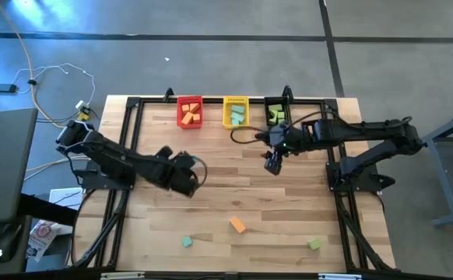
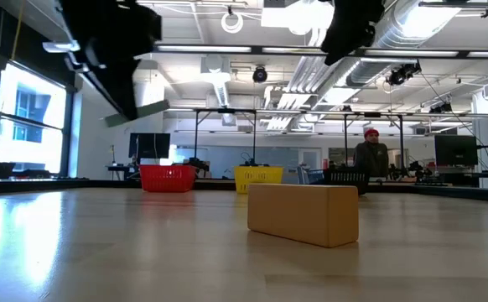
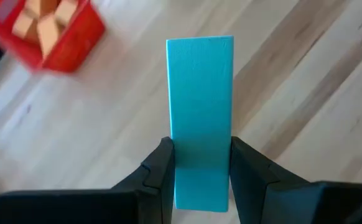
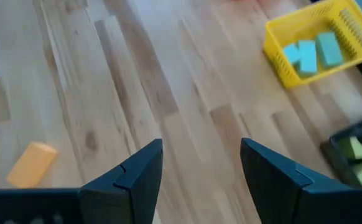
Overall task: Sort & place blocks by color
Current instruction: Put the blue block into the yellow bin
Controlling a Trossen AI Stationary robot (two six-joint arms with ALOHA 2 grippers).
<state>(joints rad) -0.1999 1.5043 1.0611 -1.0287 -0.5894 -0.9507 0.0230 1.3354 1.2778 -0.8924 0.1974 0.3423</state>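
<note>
My left gripper [image 1: 198,173] hangs over the middle of the table, shut on a teal bar [image 3: 199,112]. In the low view the bar [image 2: 137,113] sticks out of it high above the wood. My right gripper [image 1: 272,163] hovers open in front of the bins with nothing between its fingers [image 4: 201,180]. On the near part of the table lie an orange block [image 1: 237,225], a teal block [image 1: 187,242] and a green block [image 1: 314,244], each flat on the wood. My left gripper pinches the teal bar between its two fingers by the two long sides. The fingers slant down and cross the bar, which lies nearly level at their tips. The bar is lifted clear of the table.
Three bins stand in a row at the far edge: a red bin [image 1: 189,111] with orange blocks, a yellow bin [image 1: 236,111] with teal blocks and a black bin [image 1: 275,113] with green blocks. A black frame [image 1: 129,148] runs around the tabletop. A person [image 2: 370,155] is in the room behind.
</note>
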